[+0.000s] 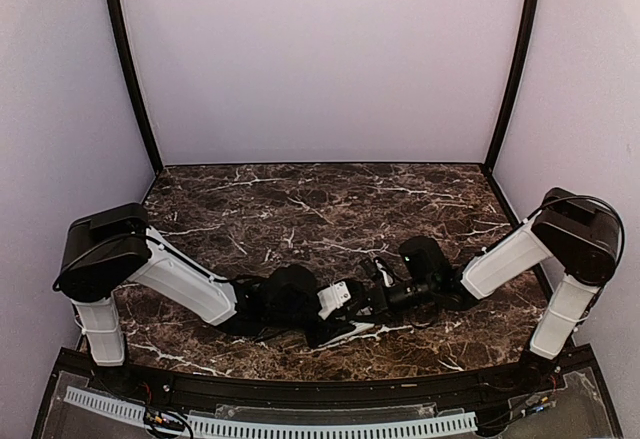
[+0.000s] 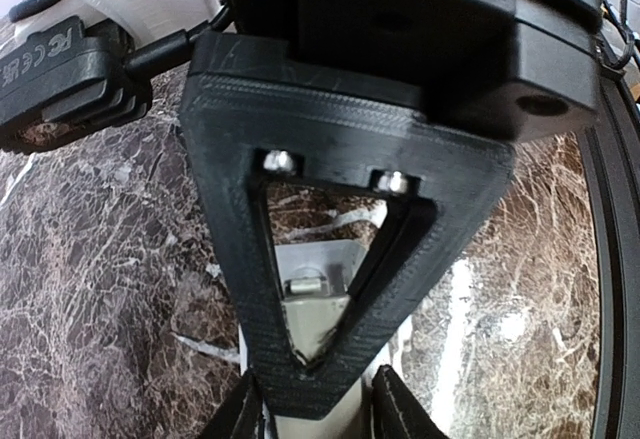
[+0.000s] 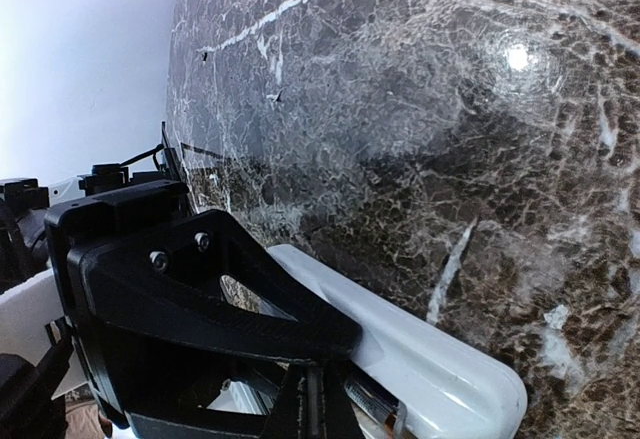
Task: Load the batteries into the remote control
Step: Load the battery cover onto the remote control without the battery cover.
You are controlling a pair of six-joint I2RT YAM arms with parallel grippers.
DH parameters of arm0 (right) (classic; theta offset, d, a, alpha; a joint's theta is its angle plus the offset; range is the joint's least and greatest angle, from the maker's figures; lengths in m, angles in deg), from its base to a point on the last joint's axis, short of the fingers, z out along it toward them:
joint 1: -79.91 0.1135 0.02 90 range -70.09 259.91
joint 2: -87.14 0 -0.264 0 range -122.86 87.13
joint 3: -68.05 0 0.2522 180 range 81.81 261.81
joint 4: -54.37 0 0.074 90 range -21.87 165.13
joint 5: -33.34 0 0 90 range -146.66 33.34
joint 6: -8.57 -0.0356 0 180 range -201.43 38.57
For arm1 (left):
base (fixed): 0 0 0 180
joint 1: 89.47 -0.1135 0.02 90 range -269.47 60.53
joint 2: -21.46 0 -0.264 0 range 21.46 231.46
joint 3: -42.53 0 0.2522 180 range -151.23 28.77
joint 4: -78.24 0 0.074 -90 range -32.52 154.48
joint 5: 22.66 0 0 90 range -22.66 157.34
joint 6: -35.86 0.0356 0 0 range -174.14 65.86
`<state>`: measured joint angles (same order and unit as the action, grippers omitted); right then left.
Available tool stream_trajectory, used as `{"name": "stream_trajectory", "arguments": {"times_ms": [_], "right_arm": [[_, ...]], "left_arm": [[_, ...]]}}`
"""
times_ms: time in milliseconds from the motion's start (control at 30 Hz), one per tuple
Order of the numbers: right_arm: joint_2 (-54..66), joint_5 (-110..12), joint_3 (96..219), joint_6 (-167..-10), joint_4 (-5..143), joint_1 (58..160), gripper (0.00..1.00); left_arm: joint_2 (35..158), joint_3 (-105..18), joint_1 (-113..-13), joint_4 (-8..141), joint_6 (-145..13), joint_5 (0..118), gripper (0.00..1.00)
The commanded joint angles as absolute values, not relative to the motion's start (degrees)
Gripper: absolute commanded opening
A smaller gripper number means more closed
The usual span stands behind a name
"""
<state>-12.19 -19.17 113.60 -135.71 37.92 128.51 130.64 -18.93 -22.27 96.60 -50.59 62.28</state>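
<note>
The white remote control [image 2: 320,259] lies back-up near the table's front middle [image 1: 352,330], its recessed compartment showing a metal contact. My left gripper [image 2: 320,421] has a finger [image 2: 243,417] against each long side of it, closing on it. The right gripper [image 2: 306,384] is shut, and its joined tips point down into the compartment. In the right wrist view, those tips [image 3: 322,404] sit beside a slim metallic battery [image 3: 378,407] lying in the remote [image 3: 440,364]. The black triangular finger [image 3: 230,309] of the left gripper leans on the remote's edge. No other battery shows.
Dark veined marble table [image 1: 300,209] with pale walls on three sides and black posts [image 1: 128,69] at the back corners. A black rail and white slotted strip [image 1: 300,424] run along the near edge. Both arms meet at the front middle.
</note>
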Motion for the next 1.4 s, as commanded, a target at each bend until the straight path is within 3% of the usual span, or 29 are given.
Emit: {"name": "stream_trajectory", "arguments": {"times_ms": [0, 200, 433, 633, 767, 967, 1367], "right_arm": [[-14.68, -22.03, 112.14, -134.67, 45.11, 129.31, 0.0], [-14.9, -21.95, 112.24, -134.95, 44.58, 129.31, 0.0], [-14.86, -21.95, 112.03, -134.88, 44.45, 129.31, 0.0], [-14.76, -21.86, 112.23, -134.78, 44.78, 129.31, 0.0], [-13.41, -22.3, 113.64, -133.15, 48.25, 129.18, 0.09], [-9.31, -23.79, 116.19, -129.73, 55.21, 127.73, 0.22], [-2.4, -28.72, 123.94, -121.87, 73.03, 126.76, 0.33]], "left_arm": [[129.41, -17.07, -22.41, 94.17, -51.61, 61.22, 0.33], [129.59, -17.56, -22.41, 94.5, -51.1, 61.5, 0.22], [129.55, -16.78, -22.41, 93.23, -50.84, 60.44, 0.18], [129.49, -16.09, -22.41, 92.16, -50.97, 58.87, 0.07], [129.51, -15.61, -22.41, 90.92, -50.89, 58.45, 0.0], [129.21, -14.63, -22.41, 90.32, -51.46, 57.67, 0.0], [129.43, -14.73, -22.41, 89.64, -51.2, 57.41, 0.0]]}}
